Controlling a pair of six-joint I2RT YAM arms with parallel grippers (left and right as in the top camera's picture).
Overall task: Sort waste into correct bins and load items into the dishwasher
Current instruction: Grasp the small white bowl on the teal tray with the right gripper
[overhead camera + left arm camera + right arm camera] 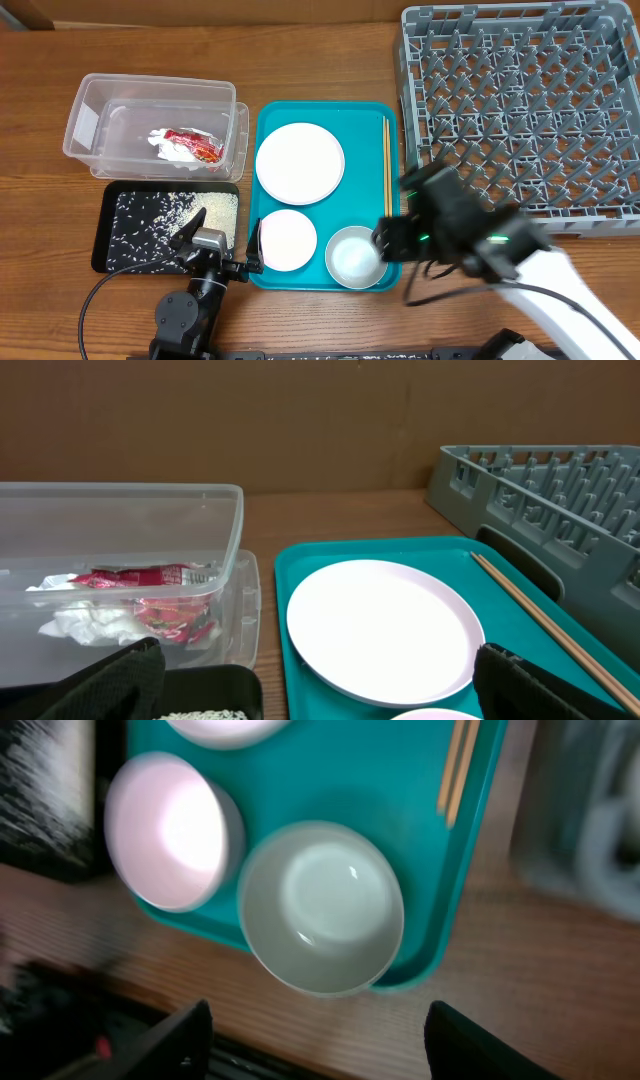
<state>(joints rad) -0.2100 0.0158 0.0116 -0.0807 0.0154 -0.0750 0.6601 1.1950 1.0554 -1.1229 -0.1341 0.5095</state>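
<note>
The red-and-white wrapper [188,146] lies inside the clear tub [90,110]; both also show in the left wrist view, wrapper [140,585] and tub [225,510]. White rice grains [205,210] are spread in the black tray [110,250]. On the teal tray [370,115] lie a large plate [299,163], a pink bowl [288,240], a grey bowl [355,257] and two chopsticks [387,165]. The grey dish rack [520,100] is at the back right. My left gripper [220,243] is open and empty between the black tray and the pink bowl. My right gripper [388,240] is open and empty over the grey bowl's [320,905] right rim. No cup shows.
The table's front edge runs just below both grippers. The right arm's white link [560,300] stretches to the bottom right. A brown wall stands behind the table in the left wrist view [300,420]. The rack's wall [520,490] stands right of the teal tray.
</note>
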